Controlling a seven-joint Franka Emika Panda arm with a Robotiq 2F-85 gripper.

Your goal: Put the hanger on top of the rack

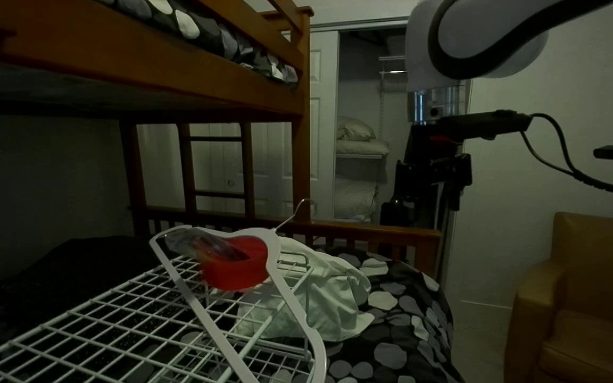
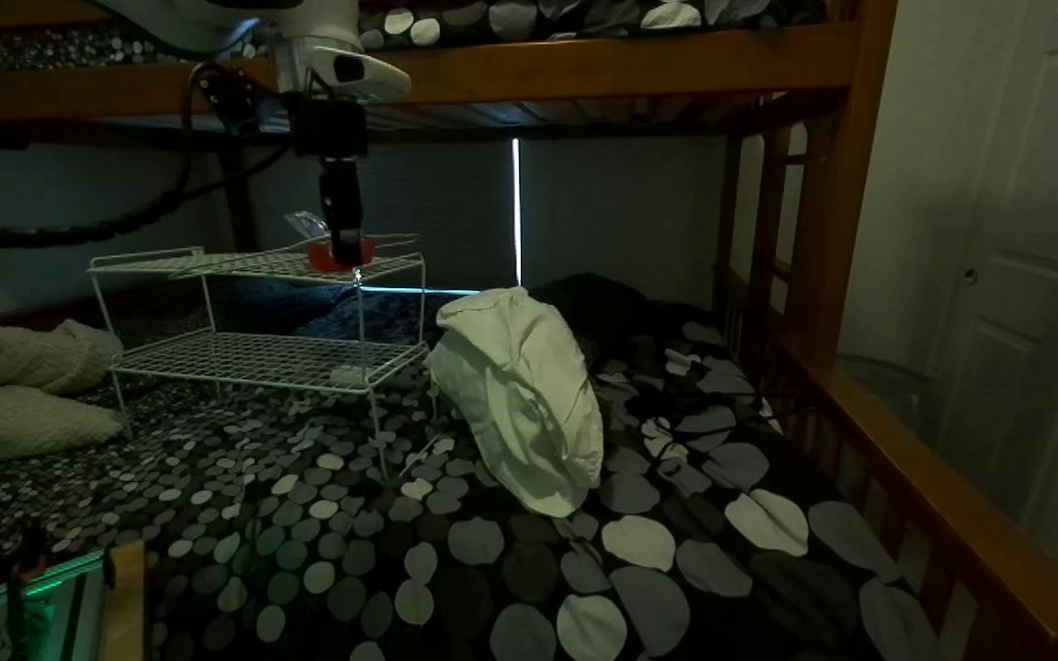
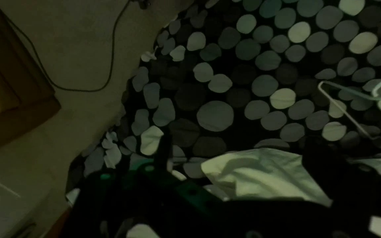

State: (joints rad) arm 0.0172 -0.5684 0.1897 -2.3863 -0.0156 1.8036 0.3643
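- The pincer [image 3: 239, 143] is released, spread wide.
- The hanger [image 1: 198, 304] lies on top of the rack [image 2: 258, 359], to one side of the pincer, apart.
- White cloth [image 3: 266, 175] sits lower than the pincer.

Pale hanger [image 1: 291, 298] with an open frame and a thin metal hook, lying at a tilt over the top shelf of a white wire rack [image 2: 235, 358], hook end raised above the mesh, rack upright on slender legs, two grid shelves, one above the other.
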